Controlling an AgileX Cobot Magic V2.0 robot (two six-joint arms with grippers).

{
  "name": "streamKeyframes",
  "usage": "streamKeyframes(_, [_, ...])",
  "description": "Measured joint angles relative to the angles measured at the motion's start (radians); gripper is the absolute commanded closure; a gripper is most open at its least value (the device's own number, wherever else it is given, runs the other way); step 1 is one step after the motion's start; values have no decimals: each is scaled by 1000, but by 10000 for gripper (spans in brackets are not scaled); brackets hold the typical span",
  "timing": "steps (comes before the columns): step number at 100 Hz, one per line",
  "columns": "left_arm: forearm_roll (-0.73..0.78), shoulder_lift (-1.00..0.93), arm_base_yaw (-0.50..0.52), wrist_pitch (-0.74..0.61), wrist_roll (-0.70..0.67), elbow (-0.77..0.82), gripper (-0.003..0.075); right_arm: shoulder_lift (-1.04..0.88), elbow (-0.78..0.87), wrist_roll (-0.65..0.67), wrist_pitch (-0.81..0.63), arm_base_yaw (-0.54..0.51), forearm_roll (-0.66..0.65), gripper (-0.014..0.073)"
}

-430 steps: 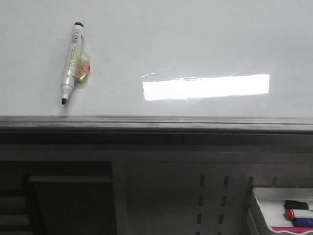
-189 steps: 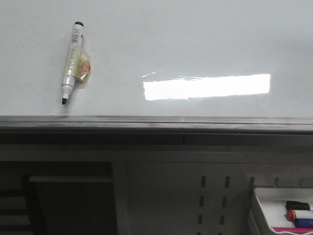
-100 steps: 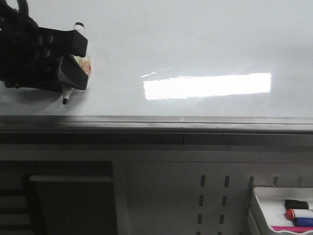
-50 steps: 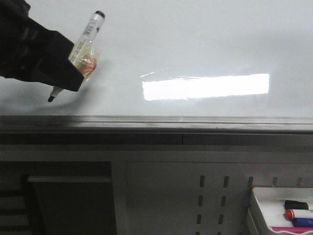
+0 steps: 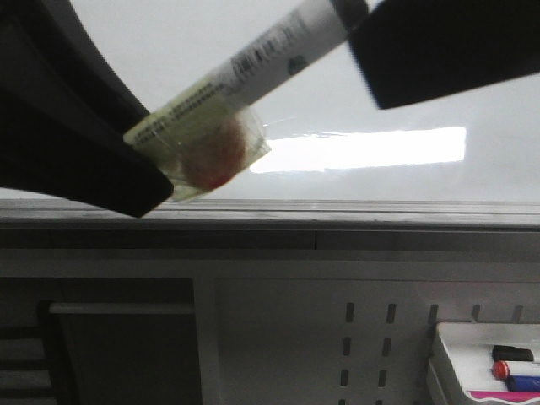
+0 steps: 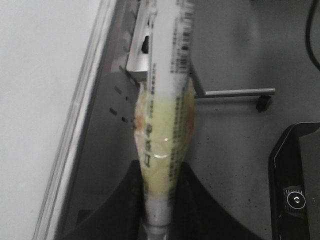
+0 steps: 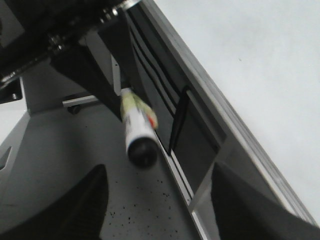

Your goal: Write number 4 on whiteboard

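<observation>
The left gripper (image 5: 126,173) filled the left side of the front view as a dark, blurred mass, its jaws closed on a white marker (image 5: 253,63). The marker slanted up to the right, close to the camera, with a yellowish wrap and a reddish patch (image 5: 207,156) around its lower body. The right gripper (image 5: 443,46) appeared as a dark block at the upper right, covering the marker's upper end; its jaw state could not be determined. Behind them lay the whiteboard (image 5: 439,202) with a bright rectangular reflection (image 5: 363,149). No marks were visible on the board. A tray (image 5: 447,346) with capped markers (image 5: 515,363) sat at the lower right
</observation>
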Motion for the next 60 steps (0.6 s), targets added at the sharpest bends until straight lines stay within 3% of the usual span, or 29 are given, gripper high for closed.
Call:
streamKeyframes(15, [6, 0, -50, -13, 9, 0, 741, 70, -2, -3, -81, 94, 5, 190])
streamKeyframes(35, [6, 0, -57, -15, 9, 0, 741, 144, -2, -3, -155, 144, 7, 210])
streamKeyframes(60, [6, 0, -57, -16, 9, 0, 741, 173, -2, -3, -186, 156, 15, 466])
